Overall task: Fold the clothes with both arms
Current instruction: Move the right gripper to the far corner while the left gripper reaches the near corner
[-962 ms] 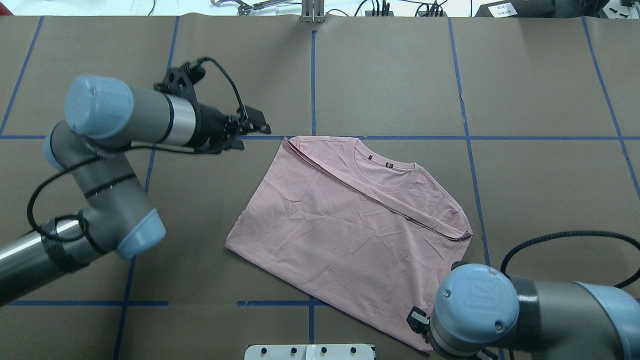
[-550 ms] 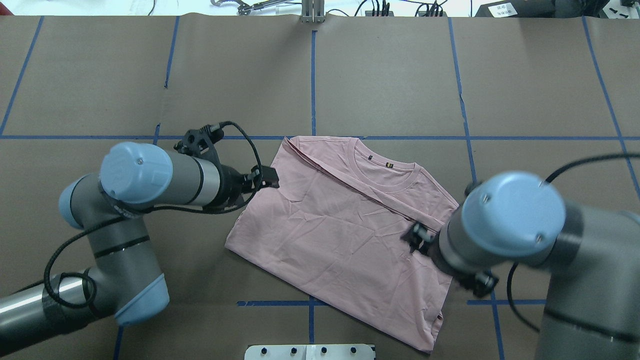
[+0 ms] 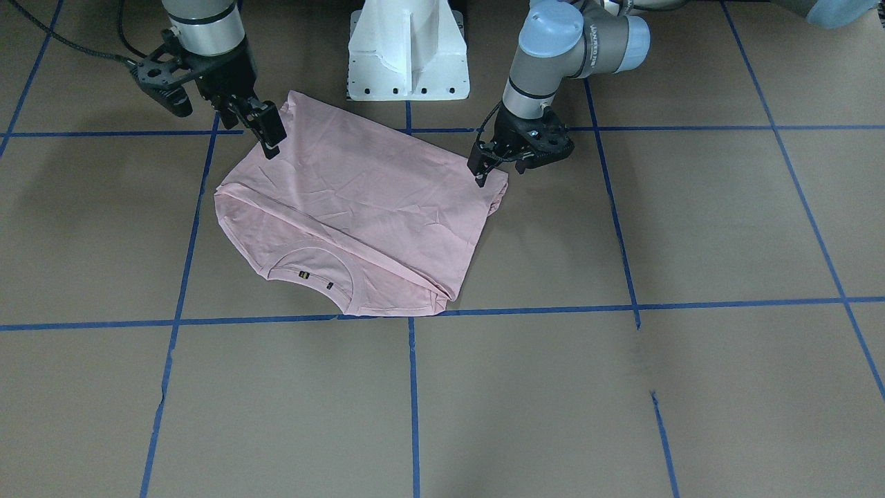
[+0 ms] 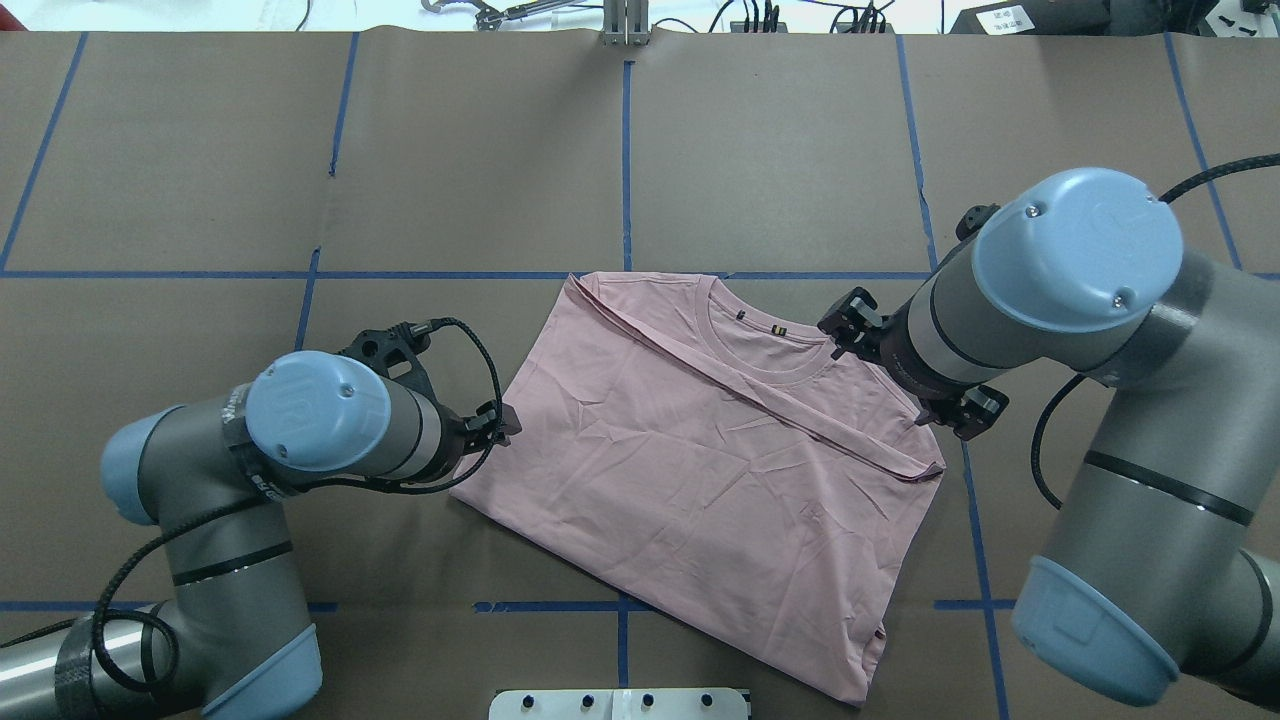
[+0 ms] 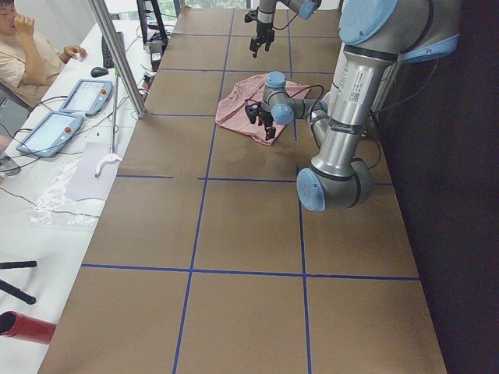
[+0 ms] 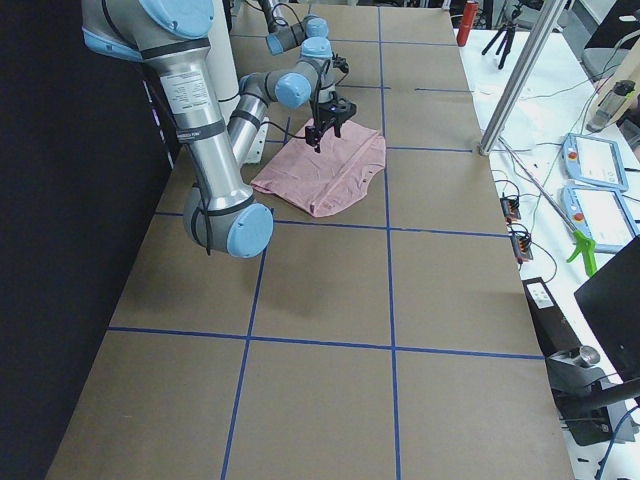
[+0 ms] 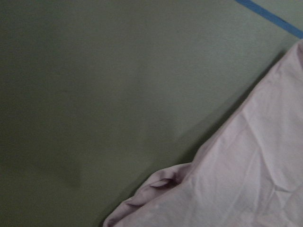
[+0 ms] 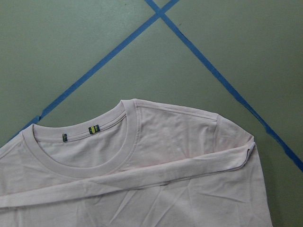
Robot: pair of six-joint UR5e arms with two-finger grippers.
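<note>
The T-shirt (image 4: 690, 470) is soft, pale pink jersey creased all over with fine wrinkles. It lies flat just beyond the white pedestal base (image 3: 408, 55), spread a little to that base's robot-right side. One hem corner comes close beside the pedestal. A long diagonal fold (image 4: 770, 410) runs across it below the ribbed round collar (image 8: 134, 135), which carries two tiny woven tags (image 8: 94, 128). Only plain pink cloth faces up.

It rests on matte brown paper (image 4: 780, 150) that covers the table and is ruled into large squares by blue tape (image 4: 627, 160).

The left gripper (image 3: 480, 174) sits low at the shirt corner lying beyond the pedestal on its robot-left side, where the cloth is bunched into a small roll (image 7: 161, 184). The finger gap is wide, and it pinches no cloth yet. From overhead the left arm (image 4: 320, 420) — grey tube, light-blue cap, looped black cable (image 4: 480, 340) — covers it.

The right gripper (image 3: 268, 135) hangs above the shirt's edge on the pedestal's robot-right side. It is wide open too. In the overhead view the right arm (image 4: 1075, 250) hides the shirt's shoulder.

Far beyond the pedestal, past the paper's edge, a seated person (image 5: 27, 54), two tablet-like pendants (image 5: 86, 95) and a slanted metal post (image 5: 117, 58) occupy a white bench.
</note>
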